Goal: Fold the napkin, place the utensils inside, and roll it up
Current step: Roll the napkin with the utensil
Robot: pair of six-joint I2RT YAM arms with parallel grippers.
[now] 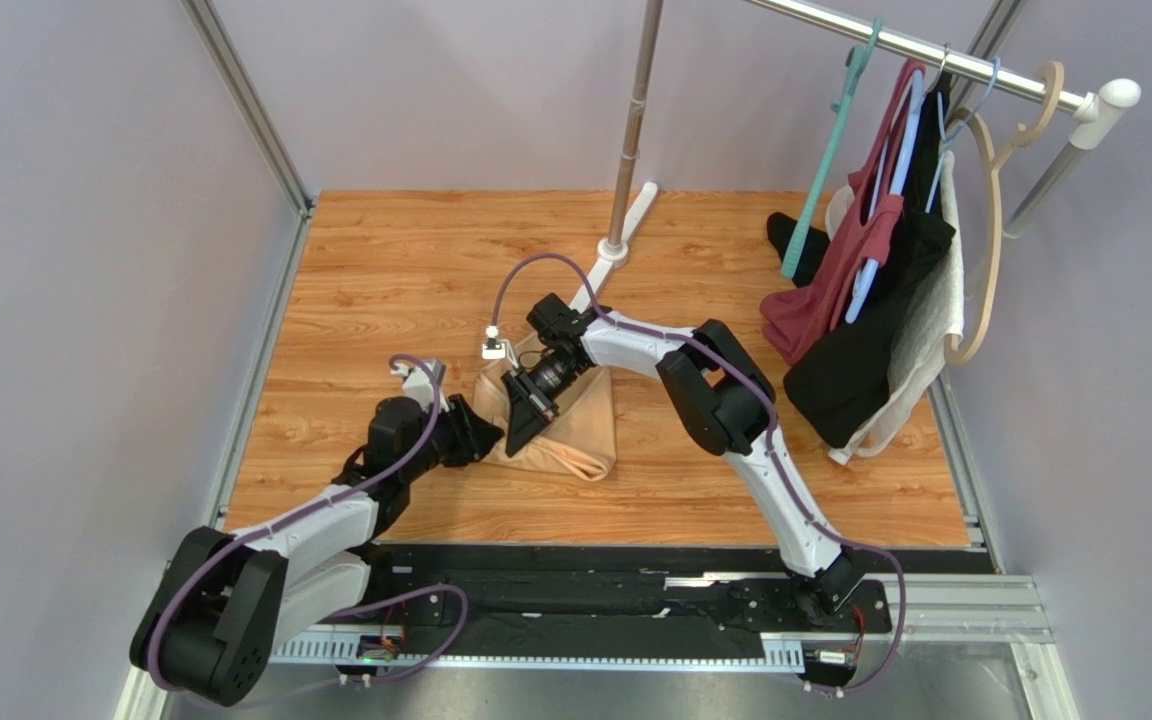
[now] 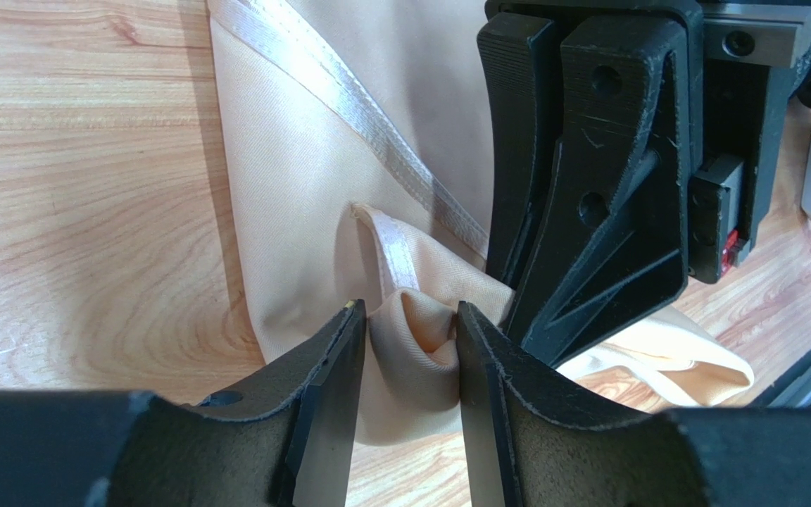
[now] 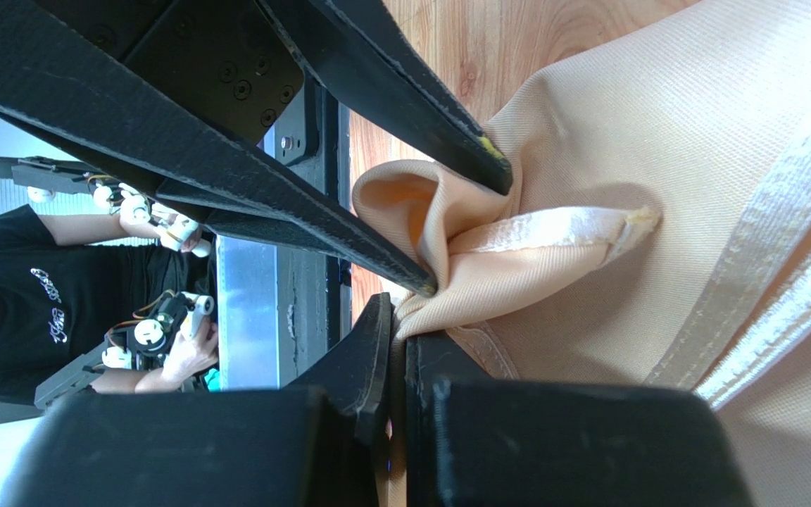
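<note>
Scene: A peach-tan napkin (image 1: 575, 435) lies folded into a rough square near the middle of a wood-grain bench (image 1: 387, 255).
On the left: The left gripper (image 2: 408, 322) sits low at the napkin's left edge. Its fingers (image 2: 325, 401) are part-way apart and closed around a puffed-up fold of cloth that touches both inner faces.
On the right: The right gripper (image 3: 399, 322) reaches in from the far side, tilted down toward the same corner. Its fingers (image 3: 362, 364) are pressed together, with a thin tuck of the napkin caught at their tips.
Meeting point: The two grippers stand just beside each other with the bunched fold between them; whether they touch cannot be told.
Napkin detail: A shiny hem band (image 2: 378, 127) runs diagonally across the top layer, and a second hemmed corner curls up at the gathered fold. The rest of the cloth lies flat on the bench, except for a loose, open fold at the right end of its near edge.
Background: A metal pole (image 1: 632, 135) rises from a white foot at the far side of the bench. Dark red, black and white garments (image 1: 875, 300) hang from a rail (image 1: 913, 45) at the far right, well apart from the napkin.
</note>
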